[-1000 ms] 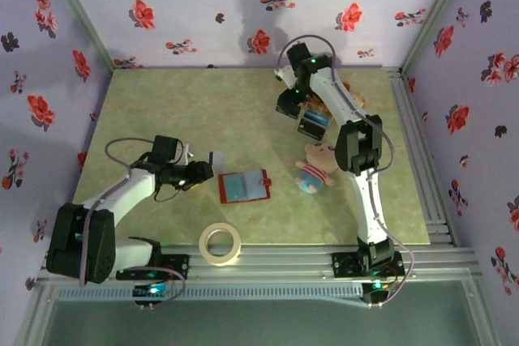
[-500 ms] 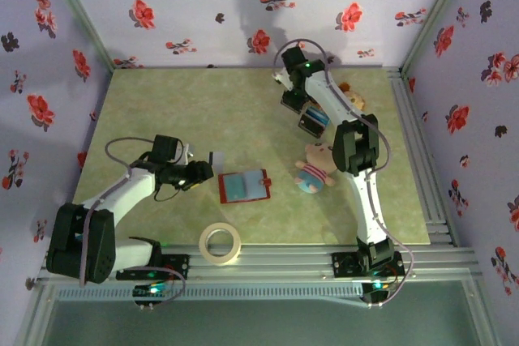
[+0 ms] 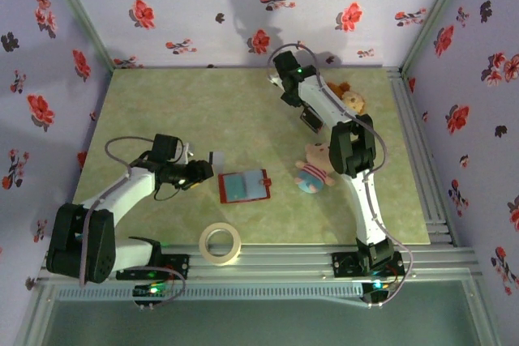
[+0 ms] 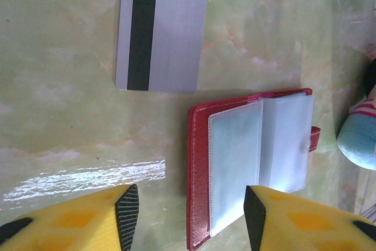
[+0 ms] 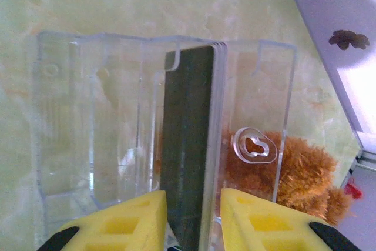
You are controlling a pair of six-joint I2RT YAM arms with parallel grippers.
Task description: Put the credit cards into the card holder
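- Left claw (image 4: 191, 218): gapes wide, grips nothing, hangs low at the wallet's left edge, with one pad over bare table (image 4: 59, 116) and the other over a clear pocket.
- Wallet (image 4: 249, 157): lies open and flat, red cover down, clear pockets up, clasp tab on the side away from the left claw.
- Striped card (image 4: 161, 27): lies flat just beyond the wallet's far left corner, close but apart from it, black stripe up.
- Right claw (image 5: 194, 204): narrows onto a dark card (image 5: 188, 133), pads not yet tight against both faces, well beyond the wallet to the far right.
- Dark card: stands on edge in a slot of the clear stand (image 5: 88, 116).
- Bear (image 5: 299, 174): sits just behind the stand.
- Pig (image 3: 316, 172): lies right of the wallet, near it.
- Tape (image 3: 220, 244): rests nearer than the wallet, slightly left.
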